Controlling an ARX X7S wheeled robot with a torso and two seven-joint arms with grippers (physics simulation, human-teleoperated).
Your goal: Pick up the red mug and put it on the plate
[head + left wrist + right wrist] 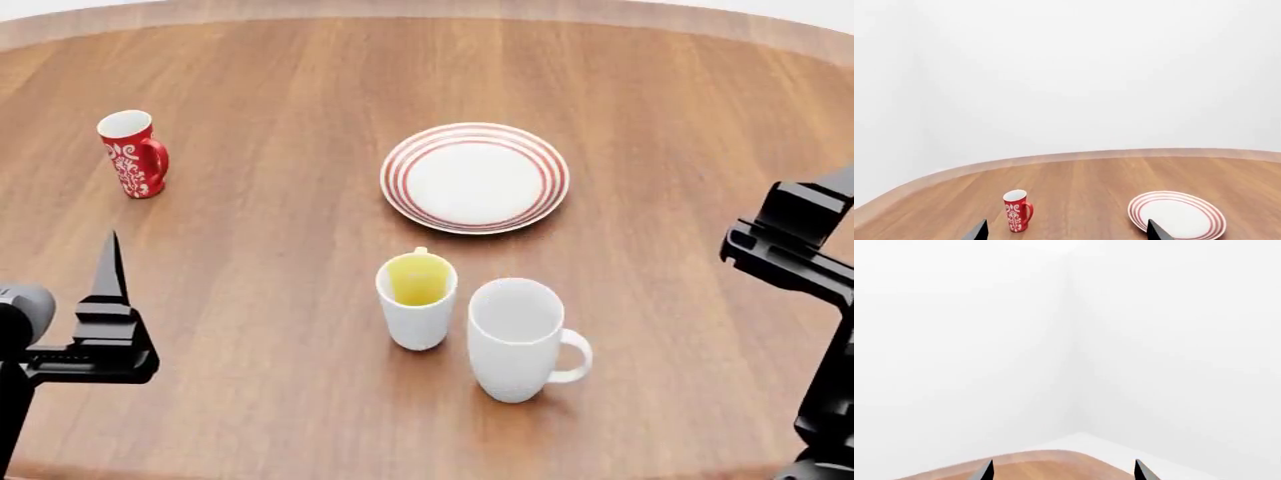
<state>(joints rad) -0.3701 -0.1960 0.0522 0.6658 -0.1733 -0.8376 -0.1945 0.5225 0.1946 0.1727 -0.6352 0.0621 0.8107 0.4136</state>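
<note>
Two white mugs, one plain (pixel 518 338), one yellow-lined (pixel 418 298), stand nearest. Both sets of fingers, left (pixel 1066 231) and right (pixel 1063 471), are spread wide and empty. Nothing is done yet: red mug (pixel 134 153) stands untouched on the desk (pixel 267 260), well apart from the plate (pixel 475 177).

No text, label, brand, number or sign can be read in any view. The only marking on the red mug (pixel 134 153) is a white ornamental pattern, which forms no letters. The plate (pixel 475 178) carries only concentric red rings around its rim. The two other mugs and the table (pixel 267 300) show bare surfaces with no writing.
</note>
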